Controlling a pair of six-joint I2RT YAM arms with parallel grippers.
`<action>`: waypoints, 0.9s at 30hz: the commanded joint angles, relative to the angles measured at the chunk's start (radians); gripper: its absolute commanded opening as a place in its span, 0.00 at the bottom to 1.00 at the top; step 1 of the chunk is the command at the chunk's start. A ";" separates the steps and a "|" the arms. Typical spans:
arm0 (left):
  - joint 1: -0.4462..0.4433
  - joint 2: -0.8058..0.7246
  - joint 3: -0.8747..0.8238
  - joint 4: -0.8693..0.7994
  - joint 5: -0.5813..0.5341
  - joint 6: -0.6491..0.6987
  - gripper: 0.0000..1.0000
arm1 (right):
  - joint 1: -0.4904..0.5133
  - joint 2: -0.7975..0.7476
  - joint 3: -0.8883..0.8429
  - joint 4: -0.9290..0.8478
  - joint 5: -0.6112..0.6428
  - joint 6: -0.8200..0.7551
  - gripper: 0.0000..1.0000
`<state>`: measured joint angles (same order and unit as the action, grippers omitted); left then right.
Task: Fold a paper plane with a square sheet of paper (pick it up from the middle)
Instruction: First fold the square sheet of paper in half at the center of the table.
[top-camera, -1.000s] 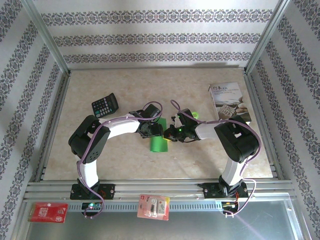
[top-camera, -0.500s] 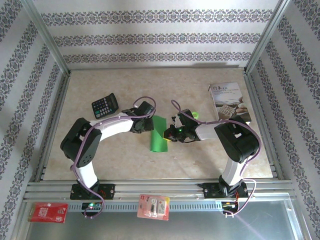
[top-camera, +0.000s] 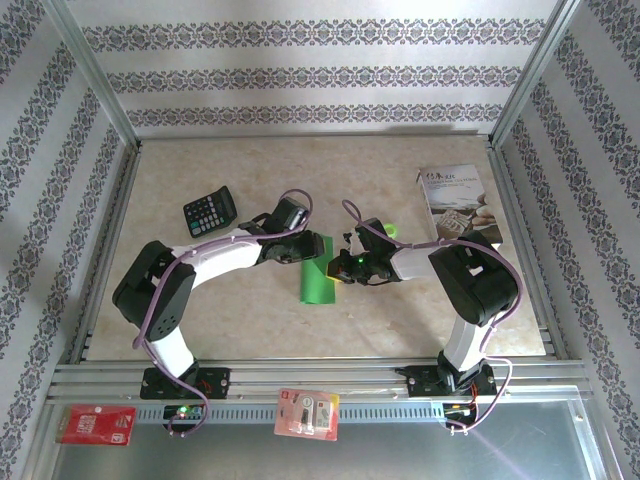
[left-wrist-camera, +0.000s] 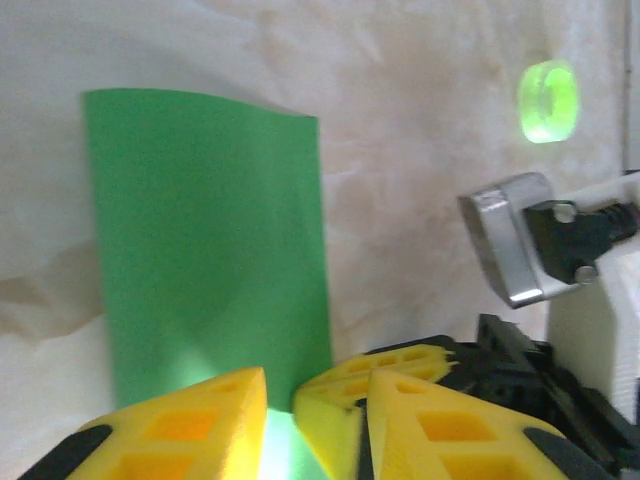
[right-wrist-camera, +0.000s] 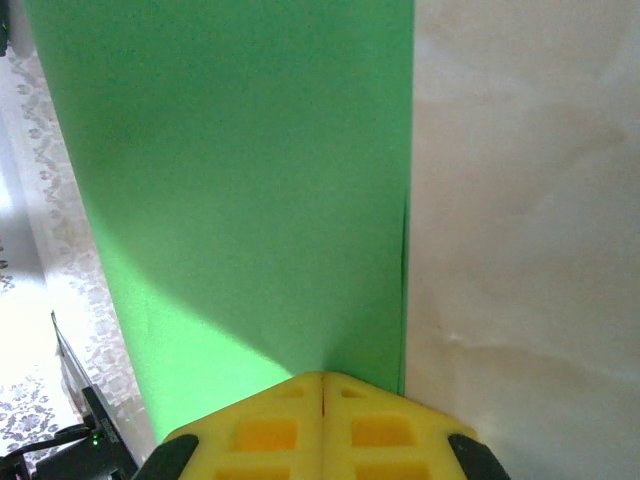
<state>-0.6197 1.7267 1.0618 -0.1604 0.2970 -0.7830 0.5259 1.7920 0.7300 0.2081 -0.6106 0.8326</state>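
Top external view: beige marbled desk (top-camera: 250, 330) inside an aluminium frame (top-camera: 320, 375). The walls (top-camera: 320, 75) are papered white with grey ornamental bands. Both arms reach in to the middle of the desk.

Other items:
- A black calculator (top-camera: 210, 211) lies beyond and to the left of the left gripper (top-camera: 312, 250).
- A white printed booklet (top-camera: 455, 200) lies well to the right of the right gripper (top-camera: 336, 268), near the desk's right edge.
- A small green disc (top-camera: 390, 230) sits just beyond the right arm's wrist.
- A red carded pack (top-camera: 95, 424) and a pink one (top-camera: 307, 413) lie on the metal ledge in front of the arm bases.

Green sheet of paper (top-camera: 319, 285): folded to a narrow strip, lying on the desk between the two grippers. The left gripper sits over its far end. The right gripper is at its right long edge.

Left wrist view: the yellow fingers (left-wrist-camera: 170, 425) stand a narrow gap apart, not pressed together. The sheet shows through that gap, and the strip stretches away ahead of the gripper with its far edge slightly bowed. Whether the pads touch the paper cannot be told.

Right wrist view: the fingers are closed tight, meeting in a thin seam, and rest on top of the sheet, a little in from its edge. The paper spreads ahead and to the left of the fingertips, with bare desk to their right.
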 joint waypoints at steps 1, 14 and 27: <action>-0.002 0.027 -0.023 0.088 0.074 -0.024 0.30 | 0.019 0.087 -0.049 -0.090 0.137 -0.015 0.00; 0.024 0.102 -0.032 0.023 0.023 -0.016 0.26 | 0.019 0.094 -0.044 -0.097 0.138 -0.015 0.00; 0.056 0.138 -0.060 0.043 0.017 -0.013 0.26 | 0.020 0.107 -0.052 -0.097 0.143 -0.009 0.00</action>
<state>-0.5816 1.8454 1.0245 -0.1184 0.3340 -0.7933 0.5259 1.7947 0.7300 0.2081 -0.6109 0.8356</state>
